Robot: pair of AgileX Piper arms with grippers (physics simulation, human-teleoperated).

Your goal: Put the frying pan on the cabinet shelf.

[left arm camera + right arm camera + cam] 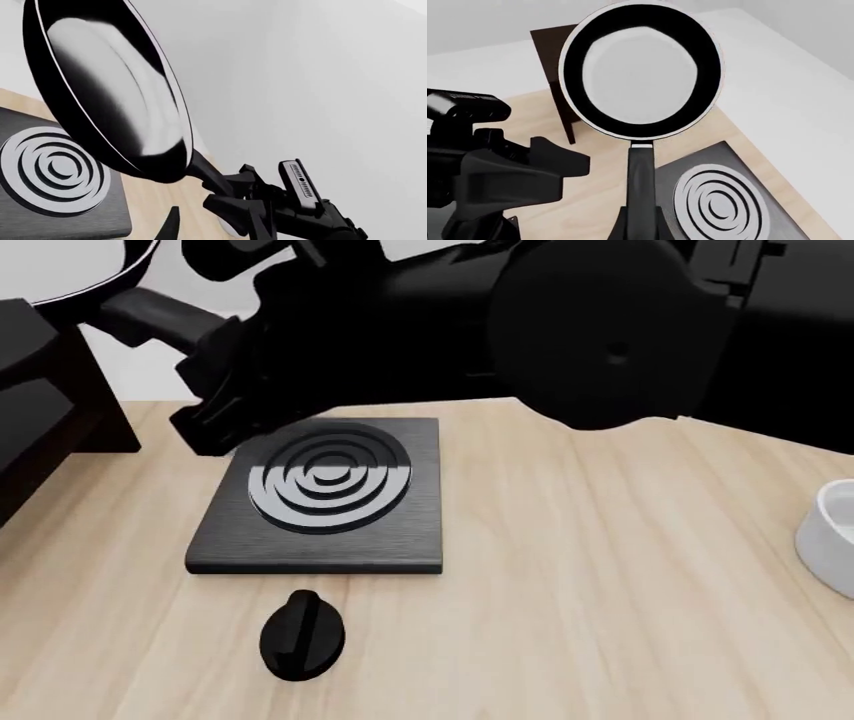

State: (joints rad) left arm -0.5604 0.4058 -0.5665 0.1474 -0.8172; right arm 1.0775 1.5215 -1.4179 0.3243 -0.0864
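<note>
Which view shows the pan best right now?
The right wrist view: the whole pan shows, bowl and handle. The left wrist view shows its tilted bowl, cropped. The front view catches only its rim and handle at the top-left corner.

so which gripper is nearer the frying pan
Right. The right gripper is shut on the frying pan handle; the left gripper hangs off to the side, not touching it.
</note>
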